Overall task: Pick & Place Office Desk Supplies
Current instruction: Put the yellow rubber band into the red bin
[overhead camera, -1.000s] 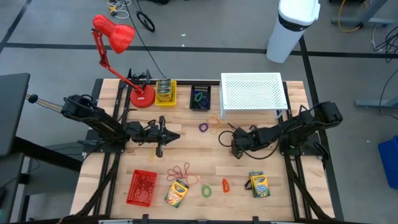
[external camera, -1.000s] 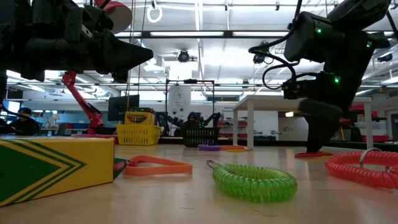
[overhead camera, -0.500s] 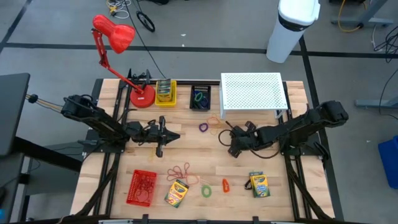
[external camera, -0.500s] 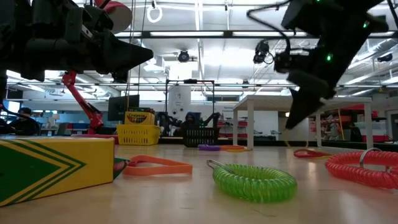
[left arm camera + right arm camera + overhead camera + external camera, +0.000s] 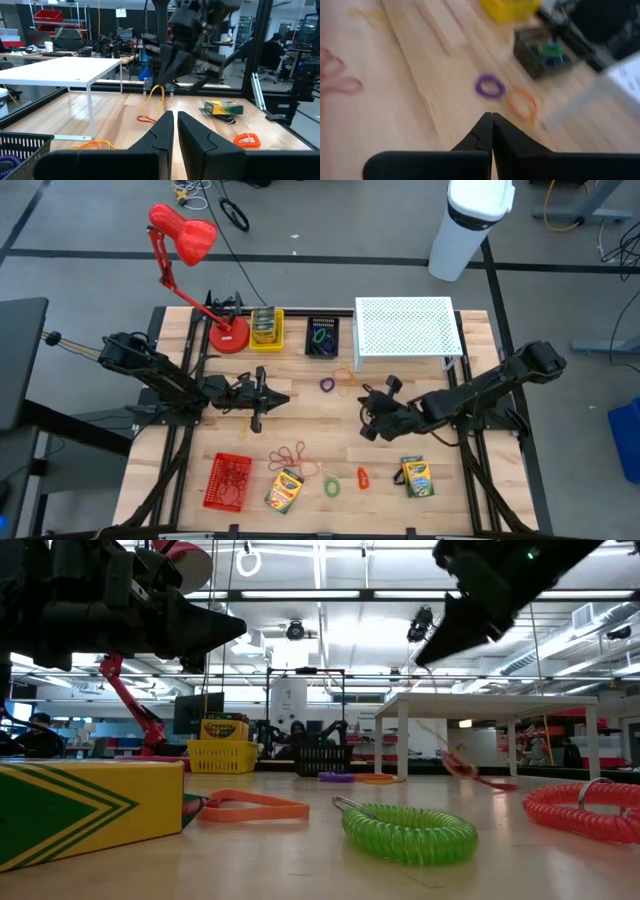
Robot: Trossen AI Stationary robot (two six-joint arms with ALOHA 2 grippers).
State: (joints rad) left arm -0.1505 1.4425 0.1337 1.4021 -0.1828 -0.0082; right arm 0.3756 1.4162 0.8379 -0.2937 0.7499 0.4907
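Red-orange rubber band [image 5: 151,102] dangling from right gripper [image 5: 366,426], fingers pinched shut on it, lifted off mid-table since a second ago. Crayon box in yellow basket [image 5: 266,330]; loops in black basket [image 5: 321,337]; bands in red tray [image 5: 229,480]. Left gripper [image 5: 283,399] closed, empty.

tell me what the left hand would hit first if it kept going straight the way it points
Likely the rubber band hanging from the right hand, almost dead ahead of the left hand; depth is unclear.
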